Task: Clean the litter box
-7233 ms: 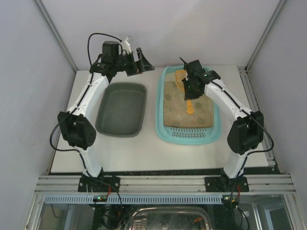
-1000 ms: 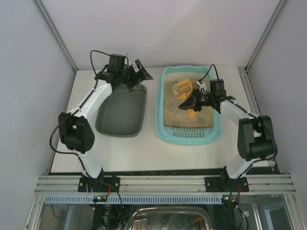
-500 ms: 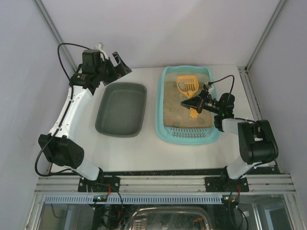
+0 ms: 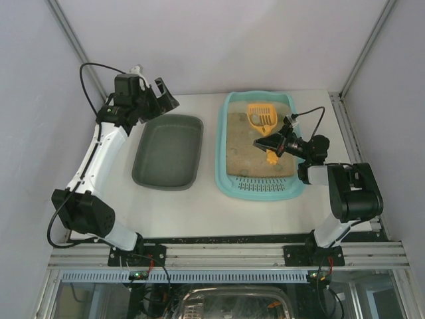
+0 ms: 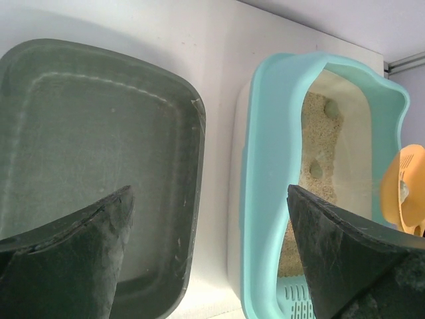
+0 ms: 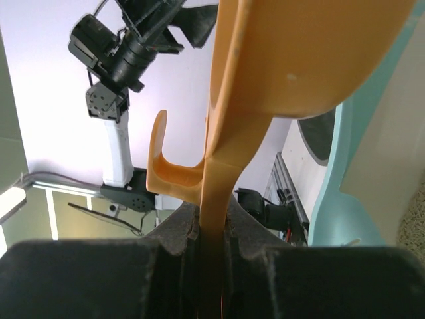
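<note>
The light-turquoise litter box (image 4: 222, 156) holds beige litter (image 4: 242, 156) and has its slotted grate (image 4: 260, 188) at the near end. My right gripper (image 4: 271, 145) hangs over the litter, shut on the handle of an orange slotted scoop (image 4: 261, 116). The scoop's head lies toward the box's far end. In the right wrist view the pads (image 6: 179, 232) clamp the scoop handle (image 6: 212, 193). My left gripper (image 4: 166, 96) is open and empty above the far edge of the dark grey-green tray (image 4: 166, 153). The left wrist view shows grey clumps (image 5: 317, 171) in the litter.
The dark grey-green tray (image 5: 99, 133) lies left of the litter box (image 5: 265, 166), with a strip of white table (image 5: 216, 199) between them. White walls close the table at the back and sides. A metal rail (image 4: 226, 254) runs along the near edge.
Over the last second my left arm swung left. The scoop turned from tilted to flat at the box's far end. My right gripper kept hold of it.
</note>
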`<state>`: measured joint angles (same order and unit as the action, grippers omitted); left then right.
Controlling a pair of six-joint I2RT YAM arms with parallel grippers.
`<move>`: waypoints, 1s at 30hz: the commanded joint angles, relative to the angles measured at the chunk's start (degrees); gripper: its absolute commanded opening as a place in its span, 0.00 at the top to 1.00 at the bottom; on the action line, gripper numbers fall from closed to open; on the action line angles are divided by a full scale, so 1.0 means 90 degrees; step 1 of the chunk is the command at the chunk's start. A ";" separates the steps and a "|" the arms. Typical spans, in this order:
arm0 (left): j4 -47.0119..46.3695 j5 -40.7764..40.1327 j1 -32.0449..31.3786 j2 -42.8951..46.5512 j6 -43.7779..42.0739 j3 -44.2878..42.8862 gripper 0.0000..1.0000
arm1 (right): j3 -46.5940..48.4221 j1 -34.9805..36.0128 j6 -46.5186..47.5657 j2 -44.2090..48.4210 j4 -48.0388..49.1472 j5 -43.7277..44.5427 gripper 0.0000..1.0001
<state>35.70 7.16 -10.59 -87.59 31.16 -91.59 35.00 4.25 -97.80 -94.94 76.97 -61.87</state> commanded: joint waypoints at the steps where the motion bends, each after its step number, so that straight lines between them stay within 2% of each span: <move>1: -0.0140 -0.0235 -0.0015 0.0376 -0.0274 0.0117 0.00 | 0.0354 0.0083 0.0622 0.0386 -0.0550 -0.0384 1.00; 4: 0.0092 -0.0314 -0.0008 0.0343 -0.0529 -0.0001 0.00 | 0.0298 -0.0212 0.0672 0.0470 -0.0731 -0.0084 1.00; 7: 0.0745 -0.0365 0.0079 0.0114 -0.0829 -0.0719 0.00 | 0.0628 0.0032 0.0675 0.0525 -0.1037 -0.0164 1.00; 11: 0.1320 -0.0644 0.0192 -0.0024 -0.1413 -0.1579 0.00 | 0.0583 -0.0149 0.0591 0.0680 -0.0988 0.0077 1.00; 14: 0.1296 -0.0628 0.0265 0.0077 -0.1927 -0.1658 0.00 | 0.0615 -0.0015 0.0506 0.0659 -0.0913 0.0021 1.00; 16: 0.1296 -0.0789 0.0317 0.0134 -0.2012 -0.1610 0.00 | 0.0697 0.0014 0.0834 0.0766 -0.1354 0.0047 1.00; 17: 0.1301 -0.0912 0.0347 0.0165 -0.2122 -0.1588 0.00 | 0.1014 0.0233 0.1550 0.0895 -0.2712 -0.0121 1.00; 18: 0.1325 -0.0976 0.0408 0.0184 -0.2292 -0.1582 0.00 | 0.1490 0.0642 0.2601 0.1069 -0.4523 -0.0127 1.00; 19: 0.1355 -0.0940 0.0514 0.0197 -0.2420 -0.1581 0.00 | 0.2054 0.0965 0.4009 0.1237 -0.6370 0.0028 1.00; 20: 0.1419 -0.0811 0.0693 0.0198 -0.2502 -0.1594 0.00 | 0.2635 0.1281 0.5051 0.1292 -0.7759 0.0301 1.00; 22: 0.1650 -0.0300 0.1157 0.0115 -0.2606 -0.1740 0.02 | 0.3268 0.1688 0.5708 0.1146 -0.8824 0.0596 1.00; 24: 0.1854 0.0260 0.1655 0.0062 -0.2635 -0.1780 0.03 | 0.3449 0.1949 0.5557 0.0980 -0.8916 0.0702 1.00; 26: 0.1926 0.0370 0.2040 0.0077 -0.2681 -0.1706 0.03 | 0.3817 0.2273 0.5846 0.0852 -0.9502 0.0985 1.00; 30: 0.1852 0.0305 0.2597 0.0222 -0.2760 -0.1345 0.04 | 0.5344 0.3123 0.7254 0.0150 -1.1747 0.1829 1.00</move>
<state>52.21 6.98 9.19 -87.39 9.02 -104.31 71.96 27.27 -48.84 -89.03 -4.43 -54.19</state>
